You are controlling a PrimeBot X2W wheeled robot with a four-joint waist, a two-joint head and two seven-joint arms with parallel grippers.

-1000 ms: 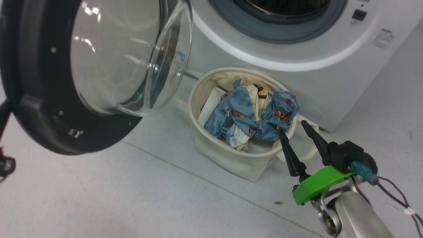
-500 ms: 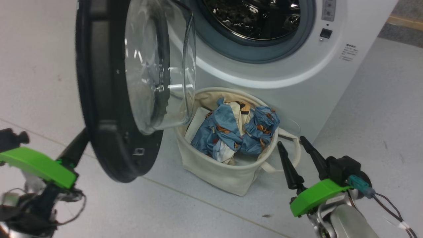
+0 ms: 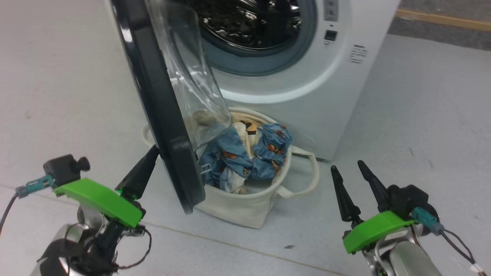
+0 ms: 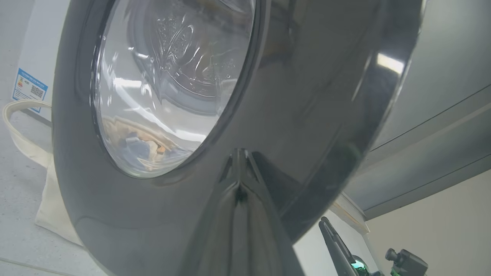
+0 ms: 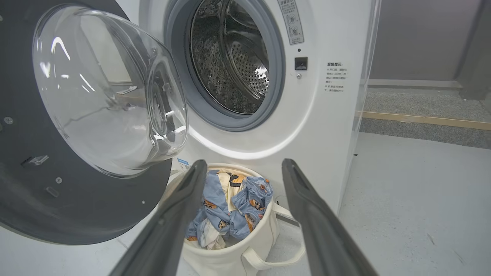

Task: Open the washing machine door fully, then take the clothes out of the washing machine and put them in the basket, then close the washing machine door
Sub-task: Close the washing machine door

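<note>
Clothes (image 3: 245, 153) sit in basket (image 3: 241, 211) before washer (image 3: 307, 96); drum (image 5: 230, 65) looks empty. Door (image 3: 168, 126) half-open: only closing left, I judge. My left claw (image 3: 152, 152) pinched together against its rim; right claw (image 3: 347, 165) spread, empty.

Looks like a bare test room or lab to me, not a lived-in home. White washing machine (image 3: 307, 96) sits straight on a plain pale grey floor (image 3: 422, 115), canvas basket (image 3: 238, 211) in front, grey wall (image 5: 414, 38) and a wooden strip (image 5: 422, 120) behind.

Pale grey floor (image 3: 422, 96) bearing a dark speck (image 3: 289, 246) ends at a tan strip (image 3: 441, 19).
</note>
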